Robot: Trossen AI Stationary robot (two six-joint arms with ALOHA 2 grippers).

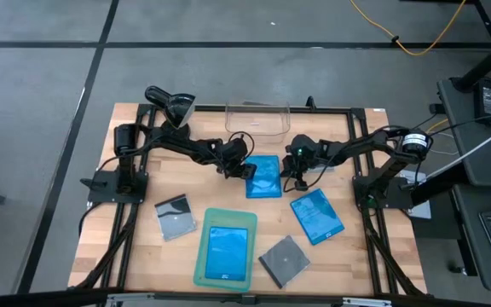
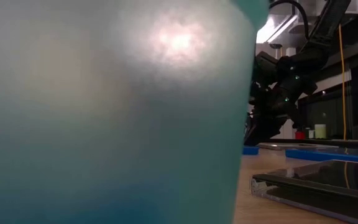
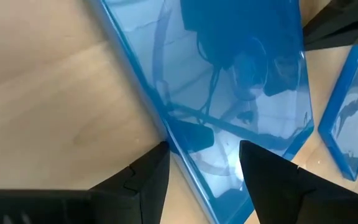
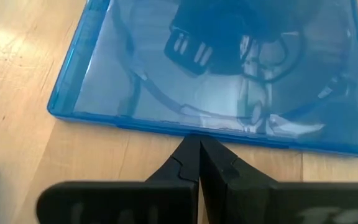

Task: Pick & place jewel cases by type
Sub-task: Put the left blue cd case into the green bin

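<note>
My left gripper (image 3: 204, 177) is standing with its fingers apart, one on each side of the edge of the middle blue case (image 1: 263, 176), not yet pressing on it. My right gripper (image 4: 199, 163) is waiting with its fingers together, the tips just beside the opposite edge of this same case (image 4: 216, 68), as if bracing it.

Around us, a second blue case (image 1: 317, 215) is lying near my right arm, a third one (image 1: 227, 251) is resting in the pale green tray (image 1: 199, 256), and two grey cases (image 1: 175, 217) (image 1: 283, 259) are lying on the table (image 1: 126, 256). The clear bin (image 1: 257, 118) is standing at the far edge.

I am thinking the thin case can slide away if I am closing on it flat, because its edge is low and slippery; then it can push into my right fingers.

The high view is showing all the cases together. The wrist views are showing the middle case closely. The low view is almost filled by the tray wall (image 2: 104, 112).
</note>
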